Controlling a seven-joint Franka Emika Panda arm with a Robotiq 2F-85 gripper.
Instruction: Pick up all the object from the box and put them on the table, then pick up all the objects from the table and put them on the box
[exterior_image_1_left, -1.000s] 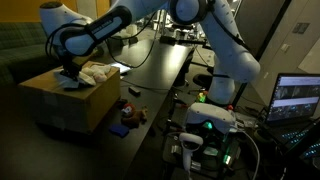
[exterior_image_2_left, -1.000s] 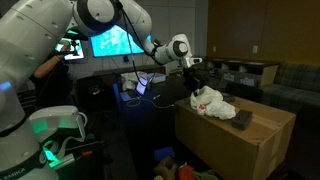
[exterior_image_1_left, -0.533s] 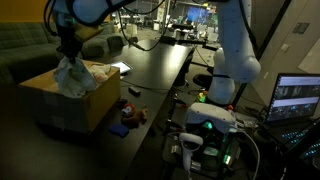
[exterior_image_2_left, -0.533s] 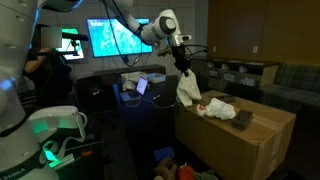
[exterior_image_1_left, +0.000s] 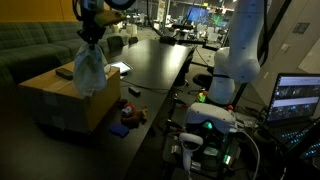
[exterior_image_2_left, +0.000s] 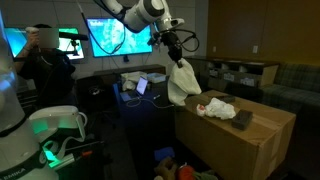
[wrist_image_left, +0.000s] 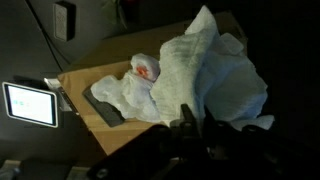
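My gripper (exterior_image_1_left: 89, 33) is shut on a pale cloth (exterior_image_1_left: 88, 68) and holds it hanging in the air above the near edge of the cardboard box (exterior_image_1_left: 60, 100); it also shows in an exterior view (exterior_image_2_left: 172, 47) with the cloth (exterior_image_2_left: 181, 83) beside the box (exterior_image_2_left: 240, 140). In the wrist view the cloth (wrist_image_left: 215, 75) fills the area in front of the jaws (wrist_image_left: 190, 125). On the box top lie a white toy with a red spot (exterior_image_2_left: 217, 107) and a flat dark object (exterior_image_2_left: 243, 118); both show in the wrist view, the toy (wrist_image_left: 140, 80) and the dark object (wrist_image_left: 103, 108).
A long black table (exterior_image_1_left: 150, 70) runs beside the box, with a lit tablet (exterior_image_1_left: 118, 68) on it. Small toys (exterior_image_1_left: 130, 113) lie on the table by the box. A laptop (exterior_image_1_left: 297, 98) stands at the right. A person (exterior_image_2_left: 45, 65) stands by the screens.
My gripper has lifted the cloth off the box top and carried it up and sideways, past the box edge toward the table. The white toy and dark object stay on the box.
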